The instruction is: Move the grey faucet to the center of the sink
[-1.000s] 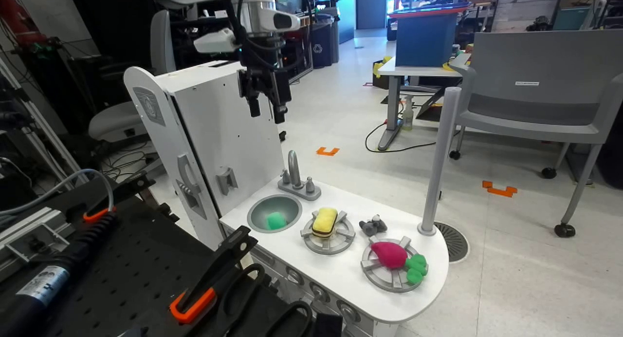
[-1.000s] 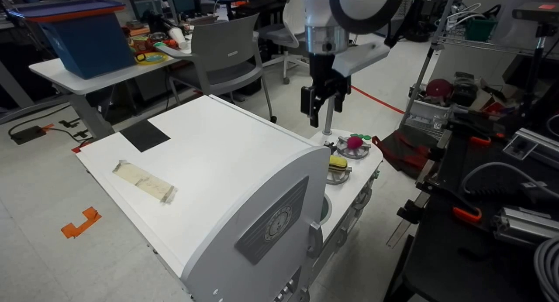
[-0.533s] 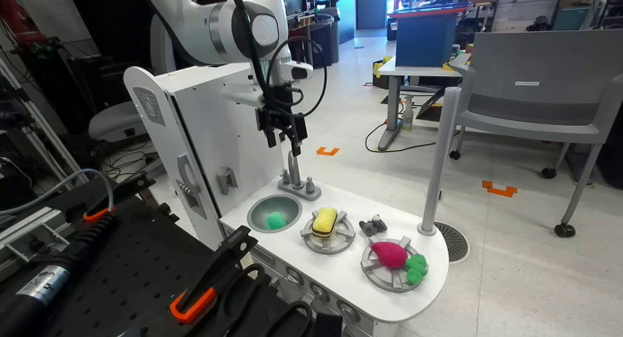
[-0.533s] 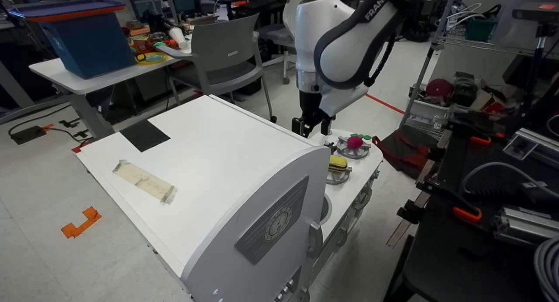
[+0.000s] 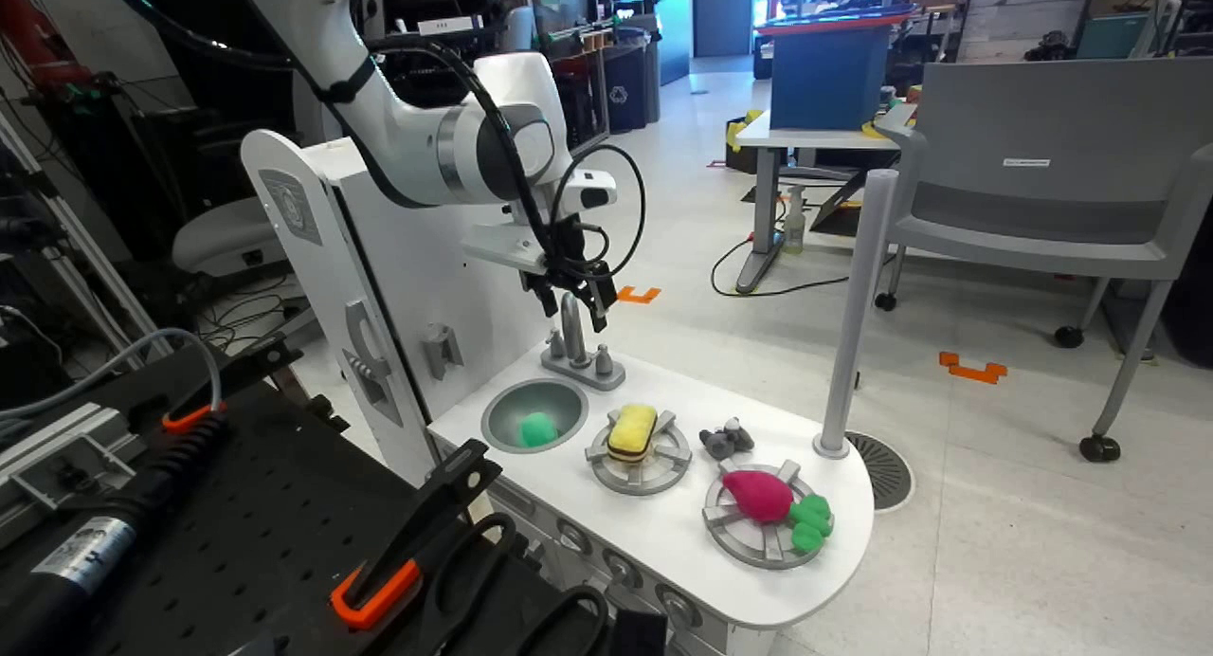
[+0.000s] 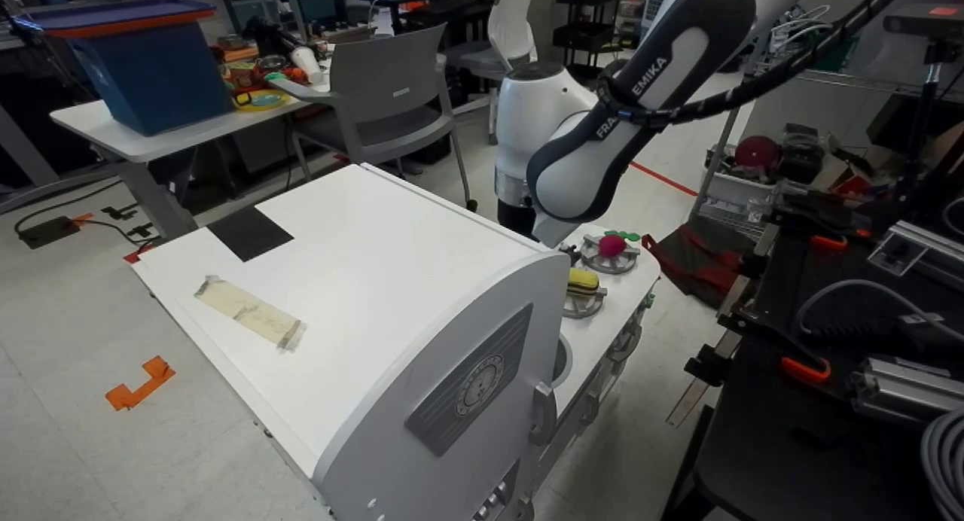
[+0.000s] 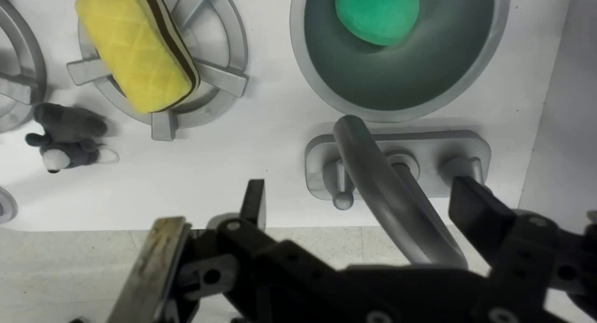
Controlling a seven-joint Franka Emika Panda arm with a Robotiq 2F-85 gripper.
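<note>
Gripper (image 7: 359, 190) released, fingers (image 7: 253, 199) spread on either side of grey faucet (image 5: 576, 338), nothing clenched, no contact visible. Fingers out of sight behind tall white cabinet (image 6: 339, 242) in an exterior view. Faucet upright near edge of white surface (image 5: 654, 537), just beside sink (image 7: 396, 114); spout (image 7: 380, 187) slanted toward grey burner ring (image 7: 228, 80), tip (image 7: 347, 125) not over sink middle. Step: probably pre-grasp line-up, move itself not done. Next: likely lower a touch, pinch spout, swing tip to sink centre. Base (image 7: 440, 145) maybe fixed, turning more plausible than lifting. Watch side knobs (image 7: 343, 200), could catch a finger. In sink: green round thing (image 7: 378, 12). Further along surface: yellow dark-striped plush (image 7: 135, 47) on that burner ring, little dark-grey plush (image 5: 725, 442) near both it and another burner ring (image 5: 758, 561), latter carrying pink plush (image 5: 761, 497) with green leaves. Grey post (image 5: 858, 315) upright near rounded end. Room: black perforated bench (image 5: 246, 504) with orange-ended clamps (image 5: 374, 594); grey chair (image 5: 1052, 144) and white table (image 5: 753, 135) with blue bin (image 5: 829, 82) in both exterior views. Orange tape (image 5: 973, 367) on pale floor (image 5: 692, 334). Table clutter (image 6: 275, 77) too small to name.
</note>
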